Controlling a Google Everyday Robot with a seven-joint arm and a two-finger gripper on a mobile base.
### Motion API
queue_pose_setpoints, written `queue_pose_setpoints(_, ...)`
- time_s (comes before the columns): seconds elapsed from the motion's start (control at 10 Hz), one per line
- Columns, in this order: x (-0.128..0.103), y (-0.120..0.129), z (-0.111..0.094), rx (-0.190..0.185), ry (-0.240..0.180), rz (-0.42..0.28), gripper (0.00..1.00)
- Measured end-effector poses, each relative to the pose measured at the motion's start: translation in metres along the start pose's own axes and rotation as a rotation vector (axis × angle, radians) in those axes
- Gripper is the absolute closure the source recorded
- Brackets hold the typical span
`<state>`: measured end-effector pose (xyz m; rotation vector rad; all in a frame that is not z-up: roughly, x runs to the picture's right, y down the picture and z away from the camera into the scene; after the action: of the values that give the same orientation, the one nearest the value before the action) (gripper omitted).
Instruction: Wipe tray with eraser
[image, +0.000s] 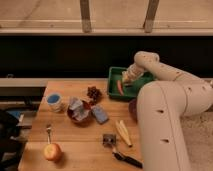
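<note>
The green tray (114, 76) stands at the table's back edge, right of centre. A slim orange carrot-like piece (119, 87) lies in its left part. My gripper (127, 78) reaches down into the tray just right of the orange piece, at the end of the white arm (165, 100) that bends over the tray's right half. A pale tan shape (125, 76) shows at the gripper's tip; I cannot tell whether it is the eraser. The arm hides the tray's right side.
On the wooden table (75, 140) are a blue cup (54, 101), a dark cone-like cluster (93, 92), a red bowl with crumpled wrap (79, 111), a blue block (100, 114), yellow strips (123, 132), an apple (52, 151), a spoon (48, 131), a black tool (126, 159) and a purple bowl (133, 108).
</note>
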<state>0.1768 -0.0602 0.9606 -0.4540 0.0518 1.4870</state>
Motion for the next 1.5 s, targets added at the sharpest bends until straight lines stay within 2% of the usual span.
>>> queue_pose_setpoints(0.1,0.006,0.001,-0.006,0.014,-0.001,-0.001,1.00)
queue_pose_setpoints(0.3,0.015,-0.016,-0.018,0.055,-0.009,0.030,1.00)
queue_pose_setpoints(0.4,0.022,-0.036,-0.027,0.076,-0.017,0.071,1.00)
queue_pose_setpoints(0.6,0.021,-0.068,-0.033,0.078,-0.035,0.155,1.00)
queue_pose_setpoints(0.9,0.006,-0.084,-0.020,-0.031,-0.057,0.219,1.00)
queue_pose_setpoints(1.0,-0.001,-0.078,-0.012,-0.072,-0.060,0.223,1.00)
queue_pose_setpoints(1.4,-0.020,-0.023,0.016,-0.236,-0.040,0.167,1.00)
queue_pose_setpoints(1.5,-0.019,-0.011,0.021,-0.254,-0.027,0.141,1.00)
